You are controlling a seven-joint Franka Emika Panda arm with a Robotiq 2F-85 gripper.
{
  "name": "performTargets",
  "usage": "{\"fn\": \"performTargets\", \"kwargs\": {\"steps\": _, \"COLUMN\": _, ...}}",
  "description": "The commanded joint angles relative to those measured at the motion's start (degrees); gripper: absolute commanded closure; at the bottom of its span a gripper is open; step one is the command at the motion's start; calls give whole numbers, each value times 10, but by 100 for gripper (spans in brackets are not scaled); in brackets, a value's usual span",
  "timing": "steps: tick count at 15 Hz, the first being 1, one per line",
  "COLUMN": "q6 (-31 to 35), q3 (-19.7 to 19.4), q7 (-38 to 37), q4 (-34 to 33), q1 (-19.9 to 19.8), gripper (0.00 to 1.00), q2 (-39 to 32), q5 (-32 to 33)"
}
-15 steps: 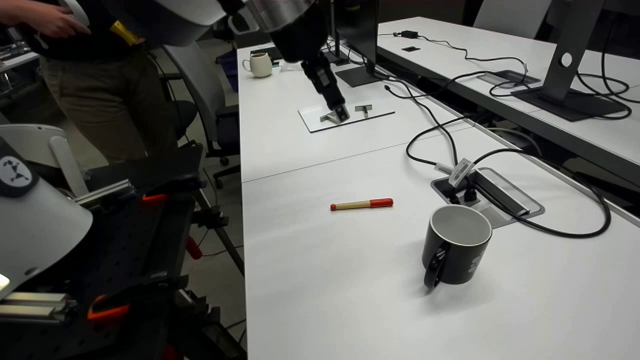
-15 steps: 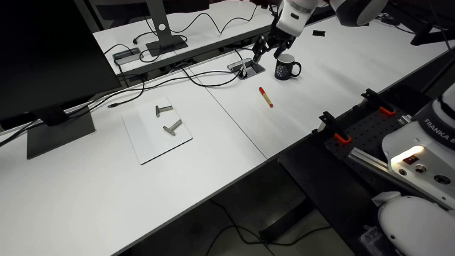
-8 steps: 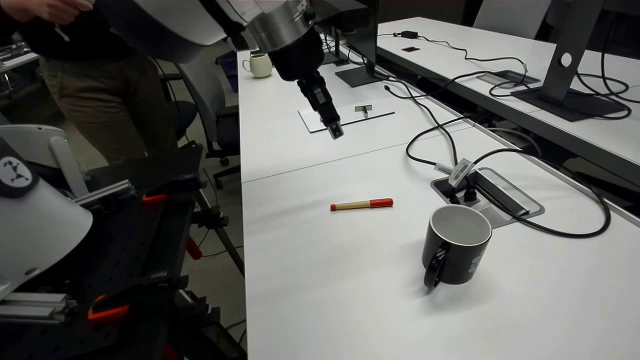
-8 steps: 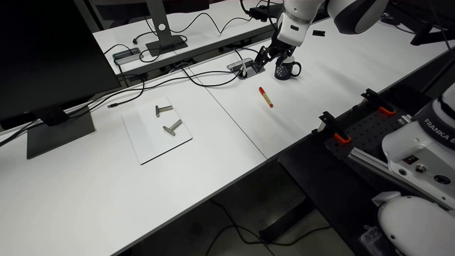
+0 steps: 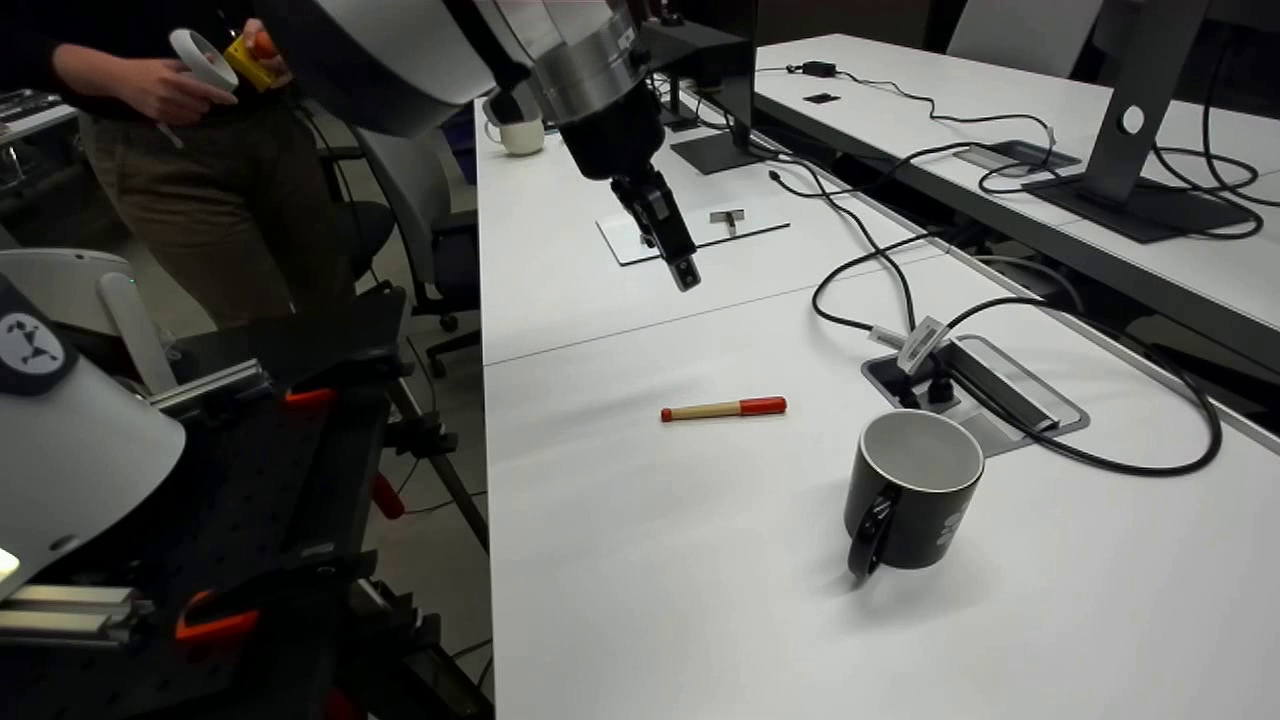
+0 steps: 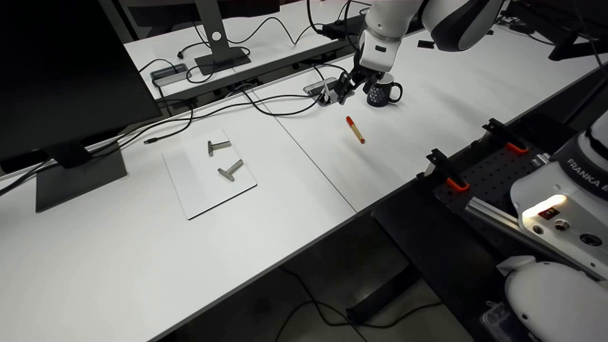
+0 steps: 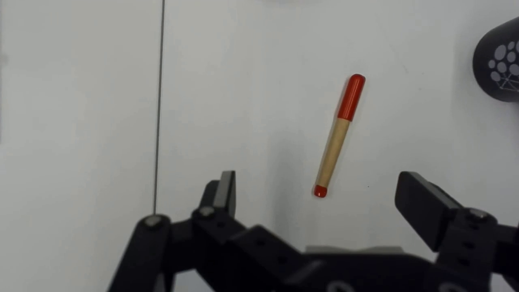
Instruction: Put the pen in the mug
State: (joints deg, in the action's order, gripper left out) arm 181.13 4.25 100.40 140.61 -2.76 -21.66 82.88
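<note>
The pen lies flat on the white table, with a long red cap, a tan body and a small red end. It shows in both exterior views (image 5: 724,408) (image 6: 355,129) and in the wrist view (image 7: 339,136). The black mug (image 5: 915,525) stands upright beside the pen, and I see no object in its greyish inside. The mug shows partly behind my gripper in an exterior view (image 6: 378,95) and is cut by the right edge of the wrist view (image 7: 496,67). My gripper (image 7: 317,180) is open and empty, above the table, with the pen's small end appearing between its fingers.
Black cables and a socket box (image 5: 985,385) lie near the mug. A white board (image 6: 199,175) with two metal T-shaped pieces lies farther along the table. A monitor (image 6: 61,80) stands there, and a cream mug (image 5: 521,131) shows beyond. Clamps (image 6: 449,171) stand at the table edge.
My gripper has come down, staying open. The pen and the mug have not moved.
</note>
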Motion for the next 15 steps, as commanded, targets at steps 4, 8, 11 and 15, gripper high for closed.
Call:
{"fn": "performTargets", "kwargs": {"steps": 4, "q6": 4, "q3": 0, "q7": 13, "q4": -36, "q1": 2, "gripper": 0, "q2": -68, "q5": -9}}
{"fn": "performTargets", "kwargs": {"steps": 8, "q6": 4, "q3": 0, "q7": 13, "q4": -36, "q1": 3, "gripper": 0, "q2": -66, "q5": -8}}
{"fn": "performTargets", "kwargs": {"steps": 11, "q6": -9, "q3": 6, "q7": 12, "q4": -42, "q1": 1, "gripper": 0, "q2": -77, "q5": -25}}
{"fn": "performTargets", "kwargs": {"steps": 15, "q6": -10, "q3": 24, "q7": 58, "q4": -87, "q1": -24, "gripper": 0, "q2": -150, "q5": -84}}
